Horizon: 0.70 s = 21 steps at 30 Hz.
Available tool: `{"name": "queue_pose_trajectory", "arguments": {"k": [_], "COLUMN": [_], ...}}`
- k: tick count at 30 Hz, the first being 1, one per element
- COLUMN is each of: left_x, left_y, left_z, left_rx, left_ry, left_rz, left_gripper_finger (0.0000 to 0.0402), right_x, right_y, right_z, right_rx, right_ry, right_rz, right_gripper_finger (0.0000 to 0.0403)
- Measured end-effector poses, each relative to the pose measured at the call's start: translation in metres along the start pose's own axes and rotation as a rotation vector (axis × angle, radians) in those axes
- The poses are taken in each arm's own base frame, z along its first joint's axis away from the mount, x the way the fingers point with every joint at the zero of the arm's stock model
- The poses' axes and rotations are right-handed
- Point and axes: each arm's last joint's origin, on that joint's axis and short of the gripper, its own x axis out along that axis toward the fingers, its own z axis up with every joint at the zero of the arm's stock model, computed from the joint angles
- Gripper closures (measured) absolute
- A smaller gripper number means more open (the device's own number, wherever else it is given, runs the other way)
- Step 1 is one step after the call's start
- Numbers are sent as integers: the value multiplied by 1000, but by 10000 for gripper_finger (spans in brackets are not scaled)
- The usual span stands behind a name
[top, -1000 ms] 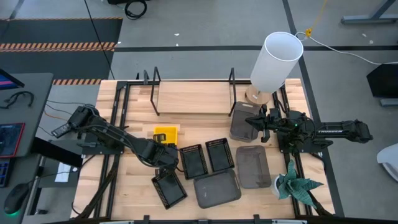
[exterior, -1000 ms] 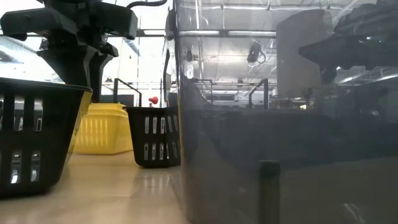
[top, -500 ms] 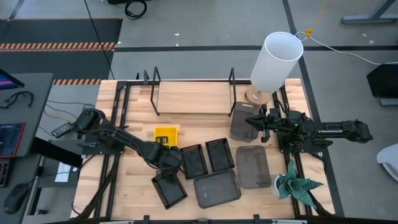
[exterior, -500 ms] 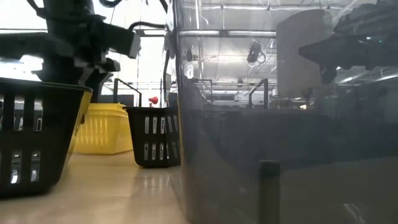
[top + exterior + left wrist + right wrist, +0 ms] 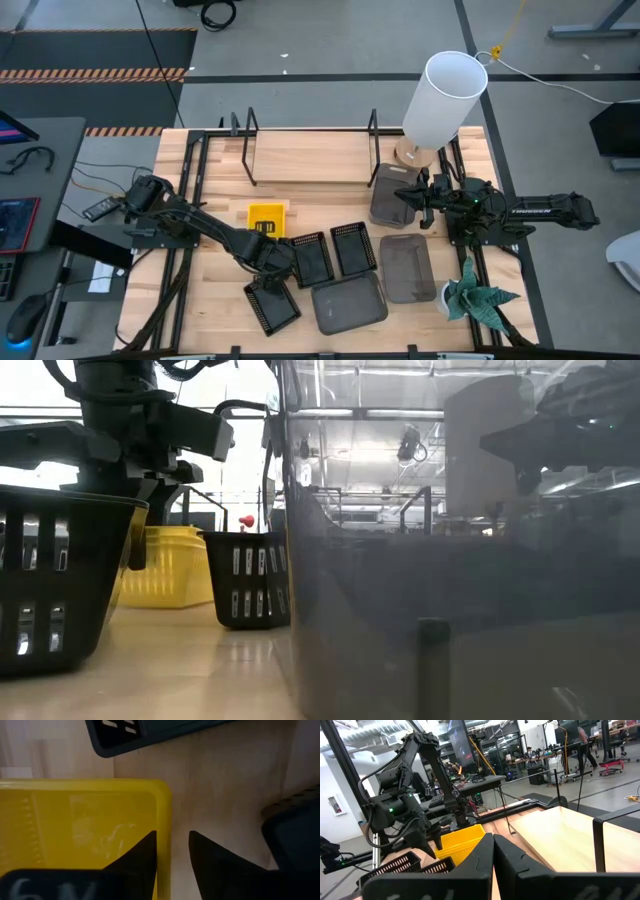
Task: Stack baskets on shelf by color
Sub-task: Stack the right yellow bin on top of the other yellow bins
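A yellow basket [image 5: 266, 216] sits on the tabletop in front of the shelf [image 5: 310, 158]. My left gripper [image 5: 272, 238] is open at its near right corner. In the left wrist view [image 5: 172, 845] one finger stands inside the basket's side wall [image 5: 165, 815] and one outside. Three black mesh baskets [image 5: 310, 258] [image 5: 352, 248] [image 5: 272, 305] and two grey baskets [image 5: 348, 303] [image 5: 406, 266] lie on the table. My right gripper [image 5: 408, 195] is shut and empty above a third grey basket [image 5: 388, 192] at the shelf's right end. My left gripper has its fingers on either side of the yellow basket's wall, pointing down; I cannot tell whether they touch it. My right gripper is shut well above the grey basket's right-hand rim [image 5: 402, 195], coming level from the table's right side. Its fingers [image 5: 480, 860] touch nothing.
A white lamp [image 5: 445, 98] stands at the back right, right beside the third grey basket. A green plant [image 5: 478, 298] stands at the front right. Black upright brackets [image 5: 247, 150] [image 5: 374, 148] rise from the shelf. One grey basket fills the low view [image 5: 450, 580].
My left gripper has moved down a little at the yellow basket's near side. The yellow basket has stayed where it was.
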Motion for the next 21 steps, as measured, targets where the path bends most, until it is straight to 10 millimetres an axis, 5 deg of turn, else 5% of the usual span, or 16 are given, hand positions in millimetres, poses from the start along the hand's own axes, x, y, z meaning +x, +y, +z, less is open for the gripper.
{"name": "queue_pose_trajectory", "arguments": {"k": [21], "left_x": [-7], "left_y": [3], "left_z": [0], "left_rx": [76], "left_ry": [17], "left_rz": [1], "left_gripper_finger": [284], "right_x": [0], "right_y": [0], "right_z": [0], "right_rx": [0], "right_ry": [-1], "right_rz": [0], "right_gripper_finger": [389]}}
